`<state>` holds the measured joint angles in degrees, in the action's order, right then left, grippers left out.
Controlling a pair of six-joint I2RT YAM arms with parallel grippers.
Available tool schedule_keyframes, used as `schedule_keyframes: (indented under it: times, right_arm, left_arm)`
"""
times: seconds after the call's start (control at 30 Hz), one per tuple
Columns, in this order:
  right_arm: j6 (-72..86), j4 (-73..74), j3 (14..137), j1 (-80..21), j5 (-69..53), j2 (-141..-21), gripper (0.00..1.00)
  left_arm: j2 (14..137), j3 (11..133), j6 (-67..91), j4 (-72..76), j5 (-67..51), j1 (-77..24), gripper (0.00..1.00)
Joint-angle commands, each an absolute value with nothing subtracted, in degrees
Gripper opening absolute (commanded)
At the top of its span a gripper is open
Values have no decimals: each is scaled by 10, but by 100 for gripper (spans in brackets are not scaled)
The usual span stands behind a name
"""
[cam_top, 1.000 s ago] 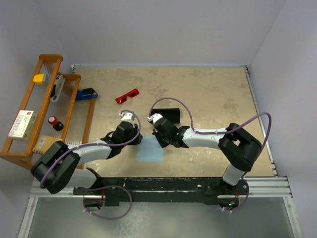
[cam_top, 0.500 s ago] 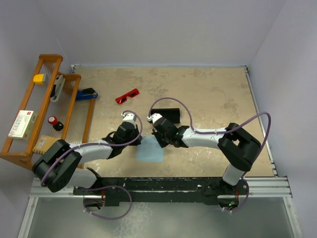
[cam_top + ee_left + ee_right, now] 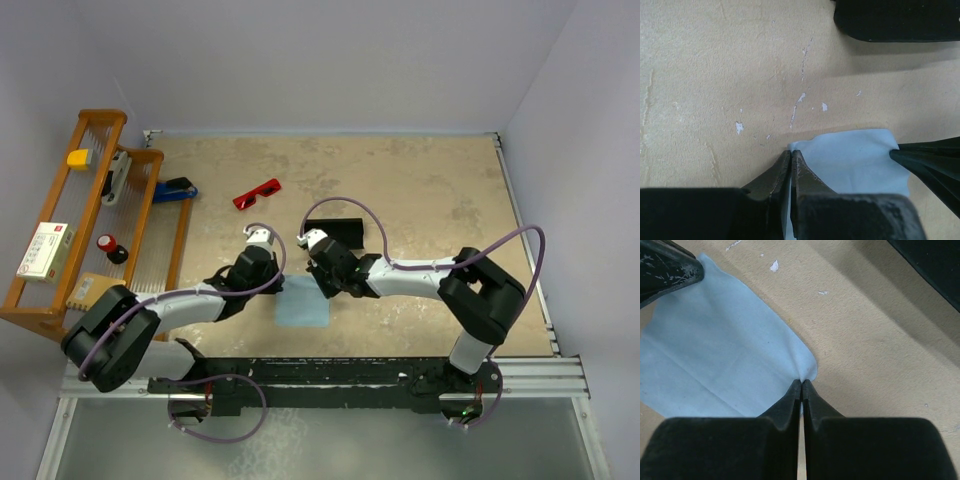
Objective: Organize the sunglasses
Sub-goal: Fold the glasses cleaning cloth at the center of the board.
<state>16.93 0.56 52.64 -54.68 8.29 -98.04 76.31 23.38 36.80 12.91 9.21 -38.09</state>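
Note:
The red-framed sunglasses [image 3: 257,193] lie alone on the table, far from both grippers, and no wrist view shows them. A light blue cloth [image 3: 303,304] lies flat between the arms. My left gripper [image 3: 790,153] is shut on the cloth's [image 3: 850,160] far left corner. My right gripper [image 3: 801,383] is shut, pinching the cloth's [image 3: 725,350] far right corner. In the top view both the left gripper [image 3: 283,284] and the right gripper [image 3: 325,286] are low at the cloth's far edge. The black case [image 3: 340,232] sits just beyond the right gripper.
A wooden rack [image 3: 95,220] stands along the left side, holding a yellow block [image 3: 77,158], a white box [image 3: 45,250] and a red-and-black item [image 3: 110,247]. A blue object [image 3: 175,190] lies by the rack. Walls close in the far and right sides.
My left gripper has closed onto the cloth's corner after nudging slightly toward it. The right gripper stays pinched on its corner. Cloth and sunglasses have not moved.

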Motion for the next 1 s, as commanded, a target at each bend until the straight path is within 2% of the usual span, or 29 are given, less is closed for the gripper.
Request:
schedule_keyframes:
  times: [0.0, 0.97]
  right_arm:
    - [161, 6, 537, -544, 99, -959, 4]
    - [158, -9, 494, -544, 104, -908, 6]
  left_arm:
    - [730, 258, 360, 125, 105, -387, 0]
    - [660, 219, 374, 108, 127, -437, 0]
